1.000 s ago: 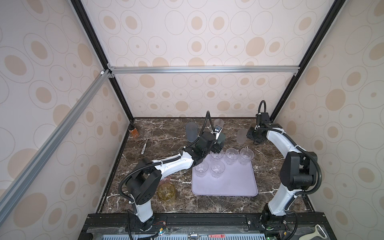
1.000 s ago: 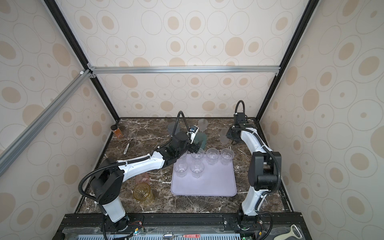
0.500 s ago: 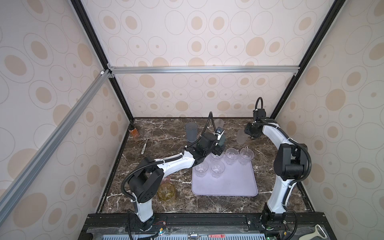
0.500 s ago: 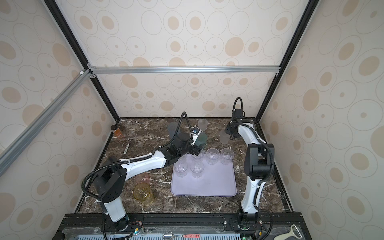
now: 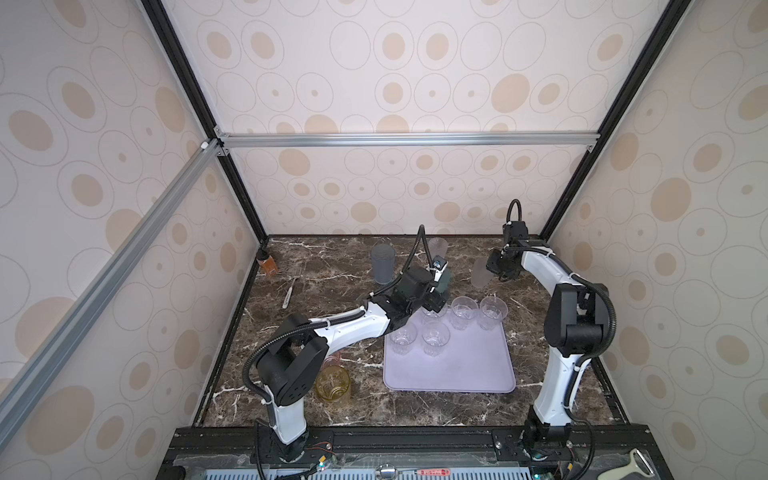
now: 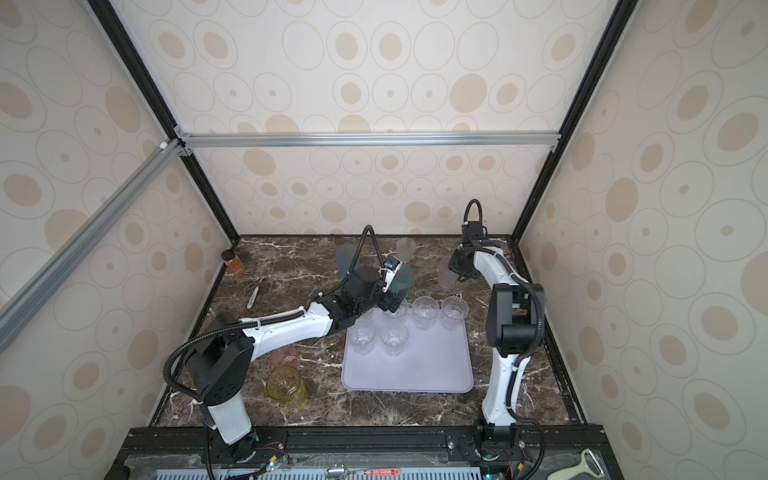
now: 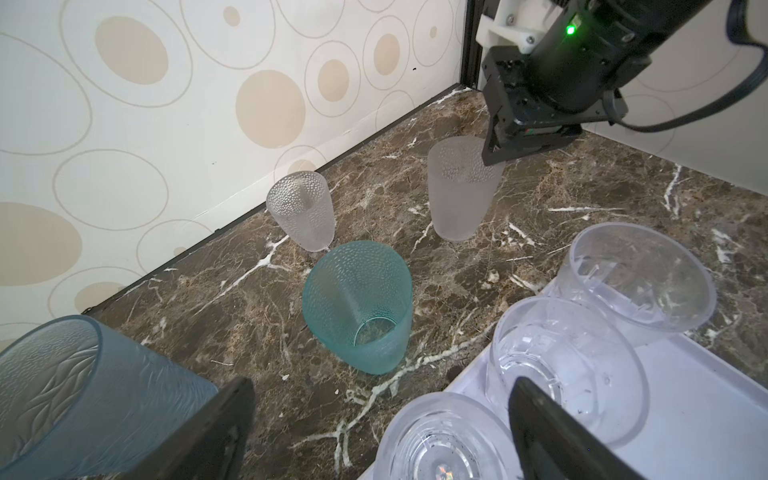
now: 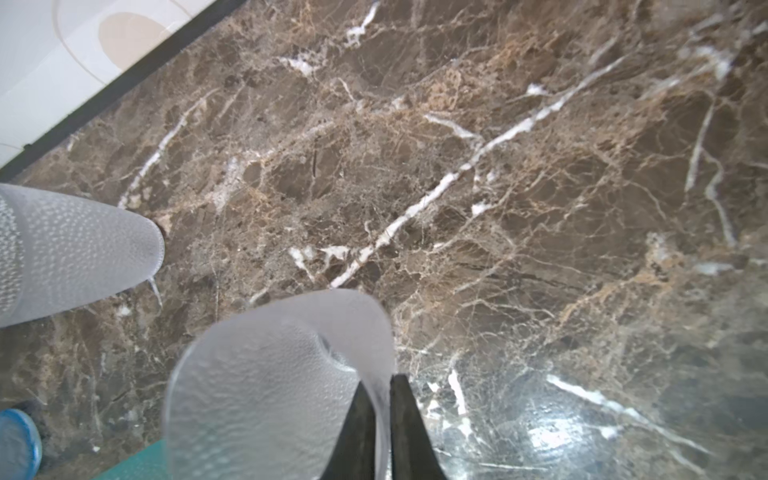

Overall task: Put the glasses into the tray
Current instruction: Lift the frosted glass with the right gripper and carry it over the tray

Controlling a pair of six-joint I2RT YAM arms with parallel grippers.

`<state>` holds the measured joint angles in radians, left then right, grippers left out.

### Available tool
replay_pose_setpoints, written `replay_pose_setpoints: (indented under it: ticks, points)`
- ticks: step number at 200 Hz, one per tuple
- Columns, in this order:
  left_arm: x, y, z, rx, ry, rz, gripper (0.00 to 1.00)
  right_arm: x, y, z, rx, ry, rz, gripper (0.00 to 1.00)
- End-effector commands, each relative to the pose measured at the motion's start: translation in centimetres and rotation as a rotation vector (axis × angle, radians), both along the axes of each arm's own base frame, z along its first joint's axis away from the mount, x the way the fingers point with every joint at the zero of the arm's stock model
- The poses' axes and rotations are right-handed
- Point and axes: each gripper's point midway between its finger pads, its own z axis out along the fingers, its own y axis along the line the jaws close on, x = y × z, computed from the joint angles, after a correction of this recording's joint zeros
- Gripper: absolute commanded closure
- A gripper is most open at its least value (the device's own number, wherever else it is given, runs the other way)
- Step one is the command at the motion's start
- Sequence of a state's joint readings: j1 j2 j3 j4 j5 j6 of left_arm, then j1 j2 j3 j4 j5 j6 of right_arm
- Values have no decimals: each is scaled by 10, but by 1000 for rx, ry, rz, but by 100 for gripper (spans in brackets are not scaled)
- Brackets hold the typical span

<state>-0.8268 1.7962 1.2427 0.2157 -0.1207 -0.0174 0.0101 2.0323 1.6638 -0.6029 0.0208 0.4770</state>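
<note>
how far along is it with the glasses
Done: five clear glasses stand in the tray. In hand: right pincer shut on the rim of a frosted glass; left pincer open near the teal glass. Left: those two, plus the blue-grey glass, second frosted glass, amber glass and pink glass.

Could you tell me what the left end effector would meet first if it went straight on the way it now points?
Probably the teal glass: in the left wrist view it stands upright directly ahead of the open left end effector, though depth is unclear.
</note>
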Motion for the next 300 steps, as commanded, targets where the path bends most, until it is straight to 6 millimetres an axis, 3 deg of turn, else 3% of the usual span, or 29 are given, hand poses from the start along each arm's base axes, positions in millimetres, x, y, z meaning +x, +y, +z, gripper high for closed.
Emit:
replay_pose_setpoints:
  ticks: [1,34,77,111,118,143,190,219,259,300]
  points:
    - [-3,2,16,-9,-42,-6,5,-9,-5,13,-48,-6,5,94]
    - [-8,4,26,-43,-43,-14,5,-19,-5,52,-63,-64,9,98]
    - [-18,8,43,-115,-48,-24,5,-50,1,102,-54,-144,10,100]
    - [-29,12,62,-183,-40,-40,5,-96,7,136,-39,-175,24,100]
    - [-33,11,73,-234,-56,-52,5,-108,8,142,-37,-180,29,100]
    - [-47,15,87,-329,-46,-87,6,-154,10,152,-28,-153,51,100]
    - [-59,22,62,-325,31,-77,9,-242,23,143,28,-66,84,100]
    - [-68,21,40,-309,78,-82,10,-278,43,116,40,38,131,100]
    - [-80,16,17,-283,120,-100,10,-300,68,69,-15,135,192,100]
    - [-81,14,1,-238,140,-102,10,-285,85,38,-122,155,261,100]
